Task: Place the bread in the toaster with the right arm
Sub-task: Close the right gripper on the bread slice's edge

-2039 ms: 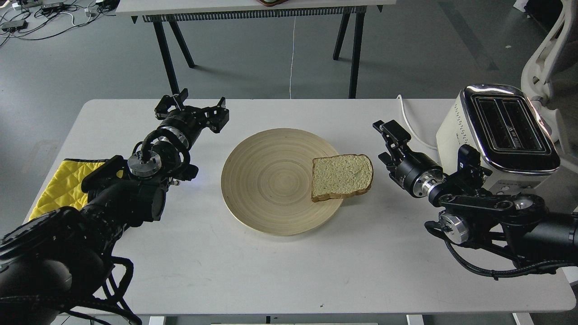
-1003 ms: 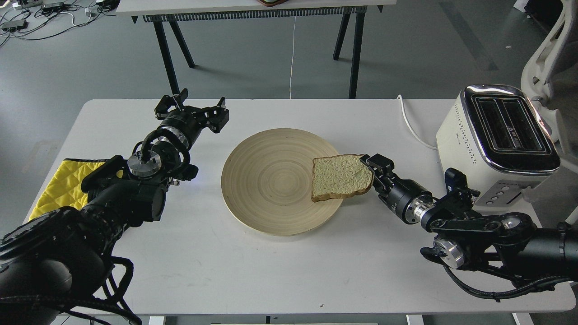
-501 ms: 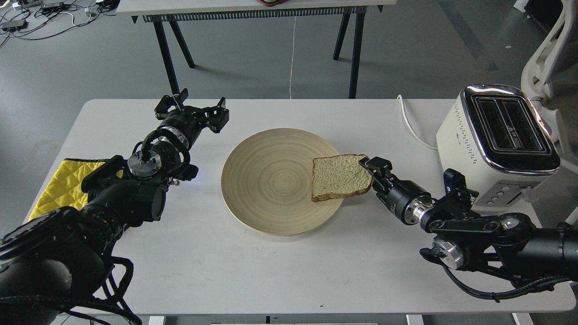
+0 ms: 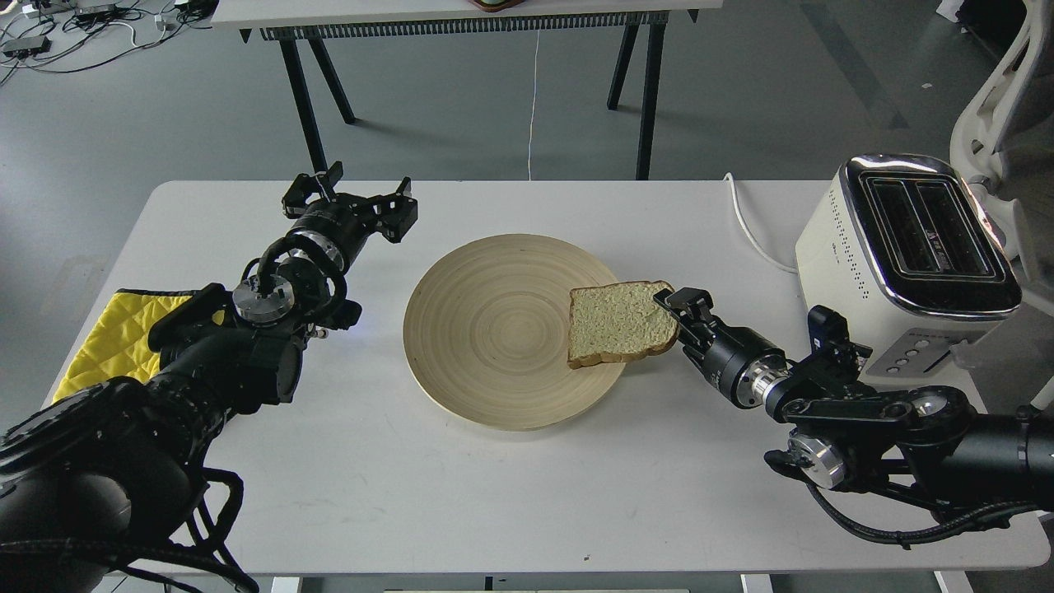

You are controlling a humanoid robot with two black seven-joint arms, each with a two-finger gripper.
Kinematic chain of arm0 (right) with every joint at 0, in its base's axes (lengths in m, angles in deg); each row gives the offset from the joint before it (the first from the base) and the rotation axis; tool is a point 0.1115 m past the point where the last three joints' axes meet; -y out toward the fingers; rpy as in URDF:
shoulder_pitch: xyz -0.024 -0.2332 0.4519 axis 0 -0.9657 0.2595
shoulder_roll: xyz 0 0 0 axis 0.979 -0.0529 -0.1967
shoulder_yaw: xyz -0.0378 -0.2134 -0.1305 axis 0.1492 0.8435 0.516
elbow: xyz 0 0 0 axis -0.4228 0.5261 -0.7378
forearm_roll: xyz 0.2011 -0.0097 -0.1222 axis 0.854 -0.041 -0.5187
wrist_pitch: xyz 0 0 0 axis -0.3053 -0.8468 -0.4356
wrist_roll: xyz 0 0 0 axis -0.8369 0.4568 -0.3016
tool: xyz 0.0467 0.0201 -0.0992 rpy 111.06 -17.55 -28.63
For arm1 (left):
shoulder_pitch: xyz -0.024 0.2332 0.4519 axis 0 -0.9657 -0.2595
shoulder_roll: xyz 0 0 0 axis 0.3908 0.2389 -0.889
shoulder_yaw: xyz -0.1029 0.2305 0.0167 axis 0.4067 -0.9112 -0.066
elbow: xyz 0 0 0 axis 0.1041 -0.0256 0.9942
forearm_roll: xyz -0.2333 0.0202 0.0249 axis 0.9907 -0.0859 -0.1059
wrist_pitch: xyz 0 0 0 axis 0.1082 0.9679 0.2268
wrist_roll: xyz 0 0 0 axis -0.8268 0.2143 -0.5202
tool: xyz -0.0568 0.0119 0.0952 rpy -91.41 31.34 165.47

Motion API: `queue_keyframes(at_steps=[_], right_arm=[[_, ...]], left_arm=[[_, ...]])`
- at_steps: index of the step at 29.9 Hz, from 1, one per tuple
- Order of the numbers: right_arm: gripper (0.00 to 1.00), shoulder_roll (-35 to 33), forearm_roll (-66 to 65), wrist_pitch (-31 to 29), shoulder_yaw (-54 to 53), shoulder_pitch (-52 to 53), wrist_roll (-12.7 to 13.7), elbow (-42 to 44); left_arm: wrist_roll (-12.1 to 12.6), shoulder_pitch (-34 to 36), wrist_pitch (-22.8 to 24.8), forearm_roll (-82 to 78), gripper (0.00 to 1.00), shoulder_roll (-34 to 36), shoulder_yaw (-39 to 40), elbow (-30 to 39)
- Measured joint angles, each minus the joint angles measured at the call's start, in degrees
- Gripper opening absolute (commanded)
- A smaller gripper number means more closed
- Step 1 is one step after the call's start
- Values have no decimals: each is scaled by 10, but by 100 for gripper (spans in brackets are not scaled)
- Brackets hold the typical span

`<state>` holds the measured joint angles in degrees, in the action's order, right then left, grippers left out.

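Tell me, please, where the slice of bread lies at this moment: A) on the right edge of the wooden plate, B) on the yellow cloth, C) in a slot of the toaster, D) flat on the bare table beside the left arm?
A: the bread rests on the right edge of the wooden plate, with the right gripper at its right side; the toaster slots look empty.

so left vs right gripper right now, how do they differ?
The left gripper hangs open above the bare table, just off the plate's back-left edge. The right gripper sits low at the bread's right edge; whether it's closed is unclear. Both are black and two-fingered.
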<state>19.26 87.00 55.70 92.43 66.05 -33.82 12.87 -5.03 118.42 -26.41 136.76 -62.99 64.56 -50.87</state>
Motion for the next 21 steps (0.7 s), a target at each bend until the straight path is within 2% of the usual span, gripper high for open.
queue_keyframes(at_steps=[12,21], right_arm=[[18,0,0,-4,-2,4,2,-4],[17,-1,-5,-9,-8,21,3,-4]], left_arm=[[0,0,0,0,100,0,0,0],[0,0,0,0,100,0,0,0]])
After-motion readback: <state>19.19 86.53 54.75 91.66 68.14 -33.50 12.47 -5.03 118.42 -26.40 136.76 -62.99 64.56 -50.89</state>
